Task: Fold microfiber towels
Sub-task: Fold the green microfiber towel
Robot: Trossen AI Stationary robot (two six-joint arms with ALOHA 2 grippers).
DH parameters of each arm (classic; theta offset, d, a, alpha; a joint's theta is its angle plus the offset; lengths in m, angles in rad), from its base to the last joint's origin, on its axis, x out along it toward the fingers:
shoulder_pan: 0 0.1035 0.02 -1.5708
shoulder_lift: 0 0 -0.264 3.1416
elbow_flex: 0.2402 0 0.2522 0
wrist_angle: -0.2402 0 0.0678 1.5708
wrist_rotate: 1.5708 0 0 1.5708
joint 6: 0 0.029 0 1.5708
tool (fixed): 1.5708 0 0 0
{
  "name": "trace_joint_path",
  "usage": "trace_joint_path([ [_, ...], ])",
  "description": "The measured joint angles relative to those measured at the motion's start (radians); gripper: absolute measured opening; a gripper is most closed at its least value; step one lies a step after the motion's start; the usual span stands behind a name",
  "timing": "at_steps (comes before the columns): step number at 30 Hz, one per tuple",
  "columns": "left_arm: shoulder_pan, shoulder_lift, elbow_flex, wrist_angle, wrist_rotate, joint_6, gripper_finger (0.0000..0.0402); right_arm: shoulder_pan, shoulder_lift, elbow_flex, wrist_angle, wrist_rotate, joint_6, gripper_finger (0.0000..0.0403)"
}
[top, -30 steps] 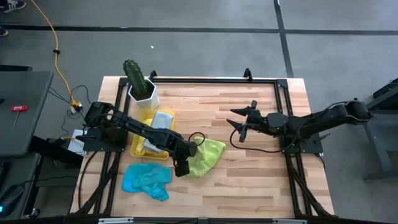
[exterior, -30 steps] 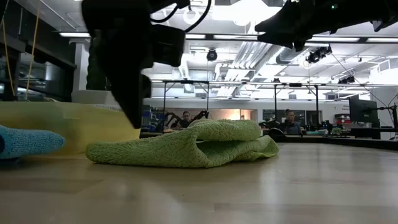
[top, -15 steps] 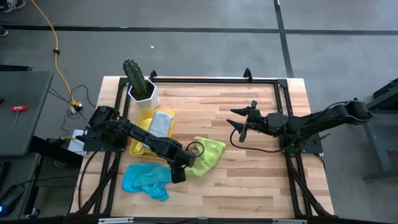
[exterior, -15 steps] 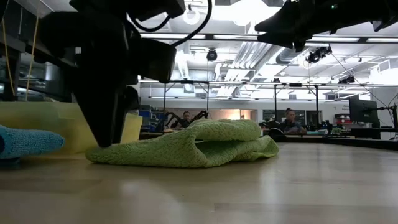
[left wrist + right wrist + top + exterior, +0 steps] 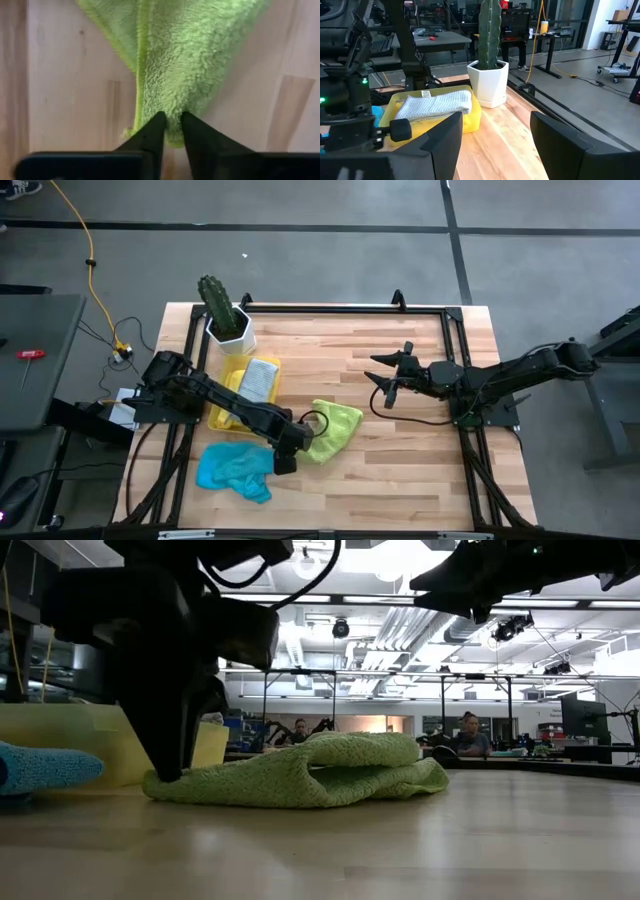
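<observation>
Three towels show on the table (image 5: 400, 470): a green towel (image 5: 335, 430) near the middle, a blue towel (image 5: 235, 468) at its 8 o'clock, and a grey towel (image 5: 260, 377) in the yellow tray (image 5: 222, 415) at its 10 o'clock, beside one potted cactus (image 5: 222, 310). The left arm reaches low from 9 o'clock, its left gripper (image 5: 171, 131) down at the table with both fingers pinched on the green towel's near corner. The right arm hangs above the table at 3 o'clock, its right gripper (image 5: 392, 377) spread wide and empty.

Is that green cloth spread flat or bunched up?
Bunched up: the green cloth lies doubled over in a rumpled heap, and the left gripper pinches one corner.
</observation>
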Motion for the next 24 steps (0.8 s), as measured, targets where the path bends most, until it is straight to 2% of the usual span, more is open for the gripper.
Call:
trace_joint_path([
  [4,-0.002,0.000,0.001,-0.002,-0.023,0.013,0.0008,0.000,0.000,0.000,0.000,0.000,0.000,0.0226],
  [7,0.002,-0.007,0.034,-0.065,-0.045,0.044,0.0009,0.000,0.000,0.000,0.000,0.000,0.000,0.0226],
  [10,0.007,-0.015,0.109,-0.186,-0.137,0.106,0.0002,0.000,0.000,0.000,0.000,0.000,0.000,0.0226],
  [12,0.004,-0.026,0.175,-0.268,-0.249,0.163,0.0003,0.000,0.000,0.000,0.000,0.000,0.000,0.0226],
  [15,0.005,-0.039,0.268,-0.364,-0.501,0.265,0.0001,0.000,0.000,0.000,0.010,0.000,0.000,0.0226],
  [19,0.007,-0.043,0.331,-0.346,-0.861,0.418,0.0001,0.003,-0.009,0.000,0.018,0.000,0.000,0.0226],
  [21,0.007,-0.043,0.333,-0.287,-0.964,0.484,0.0001,0.008,-0.016,0.000,0.016,0.000,-0.001,0.0226],
  [24,-0.008,-0.043,0.306,-0.160,-1.002,0.531,0.0000,0.017,-0.017,0.000,0.010,0.000,-0.014,0.0226],
])
